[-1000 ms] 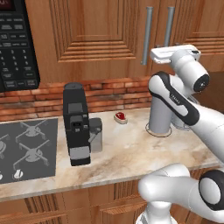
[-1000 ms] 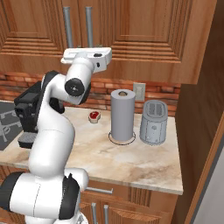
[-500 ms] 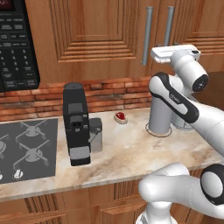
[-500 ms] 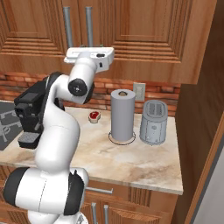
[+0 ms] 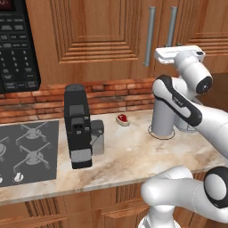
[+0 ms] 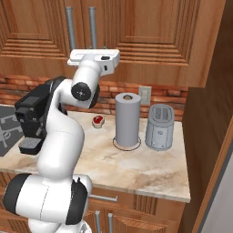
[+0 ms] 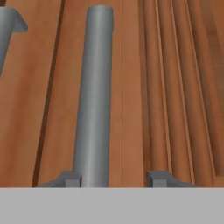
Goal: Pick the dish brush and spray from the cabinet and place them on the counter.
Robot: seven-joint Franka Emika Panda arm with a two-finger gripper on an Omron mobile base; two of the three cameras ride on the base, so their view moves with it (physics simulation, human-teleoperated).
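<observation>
Pincer point(image 7: 113, 178): I see it spread, left tip beside a vertical grey metal bar handle point(image 7: 93, 96).
Cabinet point(image 5: 98, 40): brown panelled wooden doors closed.

A: Counter point(image 5: 129, 156), marbled beige-pink stone, wooden fronts beneath. What sits on it?

B: Left end, a stovetop point(image 5: 26, 149) set in. Beside it a black coffee machine point(image 5: 76, 127), upright.

A: Middle?

B: A small red thing point(image 6: 97, 120) near the brick wall; too small to tell what.

A: Right end?

B: A grey paper towel roll point(image 6: 127, 120), upright on a round base. Just beside it, a grey toaster point(image 6: 159, 127), apart from the roll.
</observation>
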